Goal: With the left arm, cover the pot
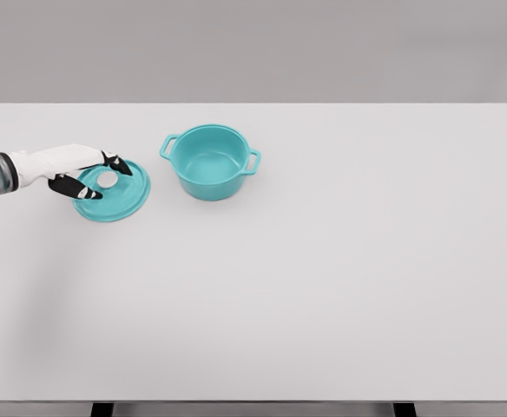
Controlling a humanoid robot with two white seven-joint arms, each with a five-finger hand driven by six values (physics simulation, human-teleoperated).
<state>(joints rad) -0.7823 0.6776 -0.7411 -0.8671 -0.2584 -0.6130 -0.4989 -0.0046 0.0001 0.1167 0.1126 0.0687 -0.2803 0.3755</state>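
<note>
On the far left of the white table we have our left hand over the teal lid, which lies flat on the tabletop. Our dark-tipped fingers are spread around the pale knob at the lid's middle, one set on its far side and the thumb on its near side. They are still open, with a gap on either side of the knob. The lid shows no sign of being lifted; its rim sits level on the table.

To the right of the lid, near it but with a clear gap between, stands the teal pot, upright and open, with one handle toward the lid and the other on its right. Nothing shows inside it. Our right arm is not in view.

We judge that we are at the grasping step: the lid is reached and not yet raised, so most of the task is still ahead. Our next move calls for a firm pinch on the knob, then a lift high enough to clear the pot's near handle and rim, a short carry to the right, and a level descent so the lid seats squarely on the rim.
</note>
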